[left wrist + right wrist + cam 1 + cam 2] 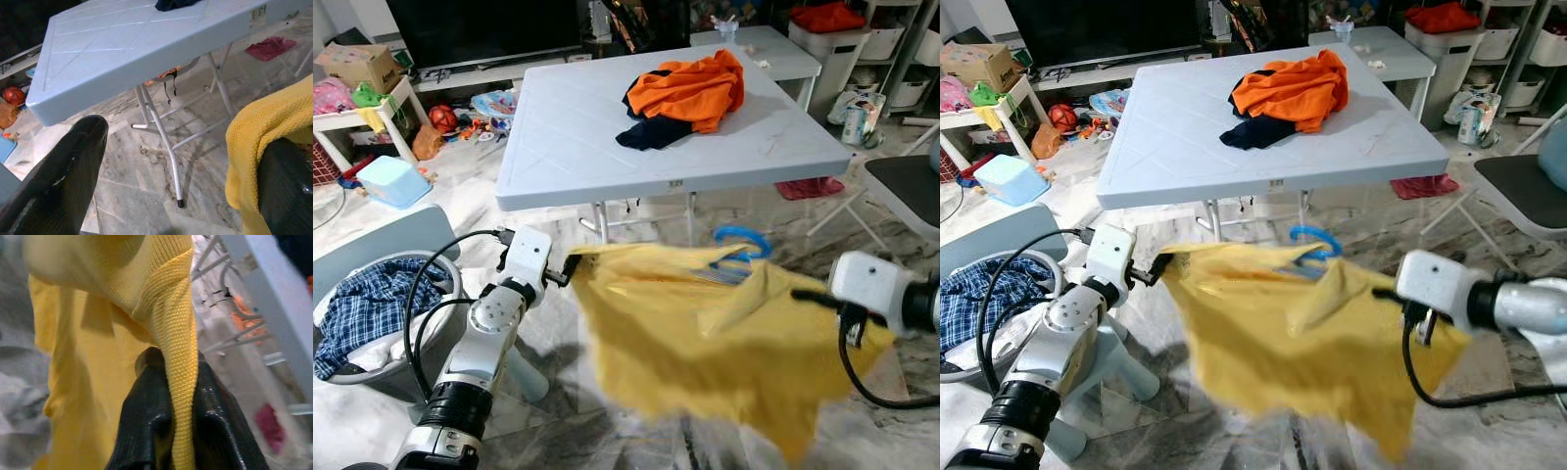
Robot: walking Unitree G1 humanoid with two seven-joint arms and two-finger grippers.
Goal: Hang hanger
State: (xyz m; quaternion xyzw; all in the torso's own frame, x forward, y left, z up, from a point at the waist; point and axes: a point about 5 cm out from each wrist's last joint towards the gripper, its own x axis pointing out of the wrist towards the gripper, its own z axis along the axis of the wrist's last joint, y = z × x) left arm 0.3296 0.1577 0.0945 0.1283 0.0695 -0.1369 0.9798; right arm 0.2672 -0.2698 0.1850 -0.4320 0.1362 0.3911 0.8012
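A yellow knit shirt (705, 343) hangs spread in the air between my two grippers, below the table's front edge. A blue hanger (741, 240) pokes its hook out above the shirt's top edge. My left gripper (566, 269) is at the shirt's left corner. In the left wrist view its fingers (73, 166) stand wide apart, and the yellow cloth (259, 132) drapes over one of them. My right gripper (803, 294) is at the shirt's right side. Its two black fingers (151, 426) are shut on a fold of the yellow cloth (178, 357).
A white folding table (607, 147) stands just ahead with orange and dark clothes (690, 93) on it. A grey laundry basket (450, 279) holding a blue plaid shirt (372, 304) is at my left. A dark chair (906, 186) is at the right; toys and a blue box (391, 181) are at the far left.
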